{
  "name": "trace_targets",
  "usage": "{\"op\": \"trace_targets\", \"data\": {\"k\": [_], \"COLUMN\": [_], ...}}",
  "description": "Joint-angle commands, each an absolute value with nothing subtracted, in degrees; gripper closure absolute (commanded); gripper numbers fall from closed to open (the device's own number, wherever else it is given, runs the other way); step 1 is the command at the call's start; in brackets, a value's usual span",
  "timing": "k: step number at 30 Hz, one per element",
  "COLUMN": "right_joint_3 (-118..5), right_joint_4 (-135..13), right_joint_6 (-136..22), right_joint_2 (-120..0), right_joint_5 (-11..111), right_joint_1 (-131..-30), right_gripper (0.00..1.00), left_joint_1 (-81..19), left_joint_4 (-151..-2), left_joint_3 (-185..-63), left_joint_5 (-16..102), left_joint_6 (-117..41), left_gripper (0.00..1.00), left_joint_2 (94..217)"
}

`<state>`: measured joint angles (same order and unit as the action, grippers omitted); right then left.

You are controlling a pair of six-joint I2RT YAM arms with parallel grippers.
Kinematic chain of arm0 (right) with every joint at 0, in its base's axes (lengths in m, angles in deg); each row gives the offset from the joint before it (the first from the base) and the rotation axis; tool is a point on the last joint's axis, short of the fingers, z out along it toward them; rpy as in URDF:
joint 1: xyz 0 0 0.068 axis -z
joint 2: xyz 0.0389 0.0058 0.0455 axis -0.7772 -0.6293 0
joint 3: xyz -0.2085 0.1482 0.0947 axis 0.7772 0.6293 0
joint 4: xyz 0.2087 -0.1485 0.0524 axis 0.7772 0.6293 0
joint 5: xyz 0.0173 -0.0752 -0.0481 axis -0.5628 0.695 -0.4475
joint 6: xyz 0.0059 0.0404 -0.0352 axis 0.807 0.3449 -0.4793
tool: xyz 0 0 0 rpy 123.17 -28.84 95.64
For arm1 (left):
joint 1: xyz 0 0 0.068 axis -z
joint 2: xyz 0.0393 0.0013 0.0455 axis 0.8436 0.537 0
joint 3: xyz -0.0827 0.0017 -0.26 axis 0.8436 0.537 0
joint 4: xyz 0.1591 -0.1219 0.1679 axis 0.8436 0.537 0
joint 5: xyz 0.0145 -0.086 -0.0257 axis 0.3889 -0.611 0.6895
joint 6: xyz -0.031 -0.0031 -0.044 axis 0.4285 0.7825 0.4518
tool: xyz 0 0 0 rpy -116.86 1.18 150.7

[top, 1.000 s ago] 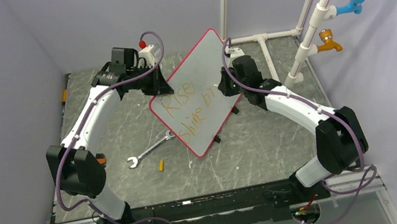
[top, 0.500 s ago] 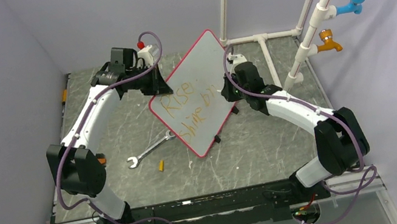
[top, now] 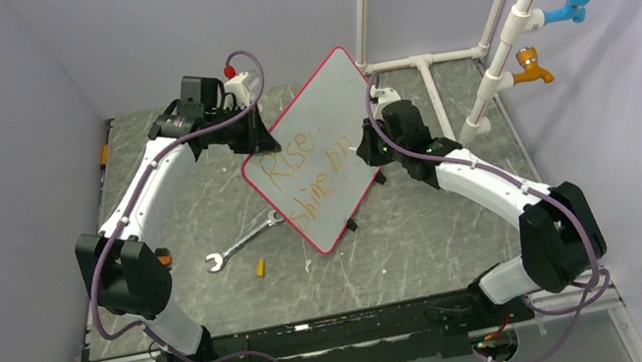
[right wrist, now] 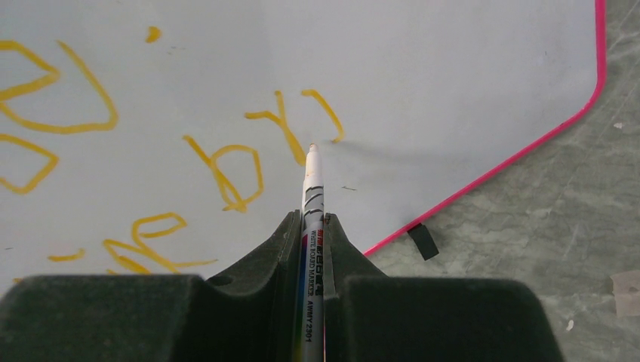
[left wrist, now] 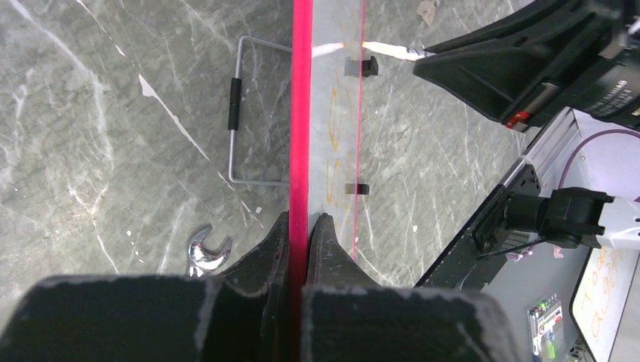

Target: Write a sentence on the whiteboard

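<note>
Orange lettering, the sentence [top: 305, 182], runs in two rows across the whiteboard [top: 323, 101]; I read "Rise" above and roughly "shine br" below. The board stands up at a slant in the far middle of the bench [top: 406, 236], turned askew to its edges. My left gripper [left wrist: 302, 222] is closed tight on the board's red-pink rim at its left side, one finger on each face. My right gripper [right wrist: 313, 220] is clamped on a white marker [right wrist: 312, 188]. The barrel runs out between the fingers and the tip is just off the board by the last orange stroke, near its right side. A silver wrench [top: 243, 241] lies flat on the bench just beside the board's lower corner, toward the bench's left edge. A small yellow piece [top: 261, 268] lies near the wrench, closer to the near edge.
</note>
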<state>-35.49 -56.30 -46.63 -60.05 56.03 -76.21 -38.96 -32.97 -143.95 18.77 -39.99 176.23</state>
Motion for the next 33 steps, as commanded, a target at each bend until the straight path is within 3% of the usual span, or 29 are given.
{"op": "trace_targets", "data": {"k": [1, 18, 33], "right_joint_3": [-39.42, -48.23, -43.69], "right_joint_4": [-57.37, -59.17, -60.72], "right_joint_6": [-45.41, -44.83, -44.70], "right_joint_2": [-57.02, -64.77, -66.50], "right_joint_5": [54.48, 53.48, 53.51], "right_joint_1": [-76.49, -76.45, -76.51], "right_gripper": [1.00, 1.00, 1.00], "left_joint_1": [-39.24, -39.24, -39.25], "left_joint_4": [-21.69, -21.38, -21.17], "left_joint_3": [-141.97, -141.80, -142.02], "left_joint_5": [47.61, 51.24, 52.99], "left_joint_6": [-50.28, -50.57, -50.56], "left_gripper": [1.00, 1.00, 1.00], "left_joint_2": [179.67, 180.00, 179.85]}}
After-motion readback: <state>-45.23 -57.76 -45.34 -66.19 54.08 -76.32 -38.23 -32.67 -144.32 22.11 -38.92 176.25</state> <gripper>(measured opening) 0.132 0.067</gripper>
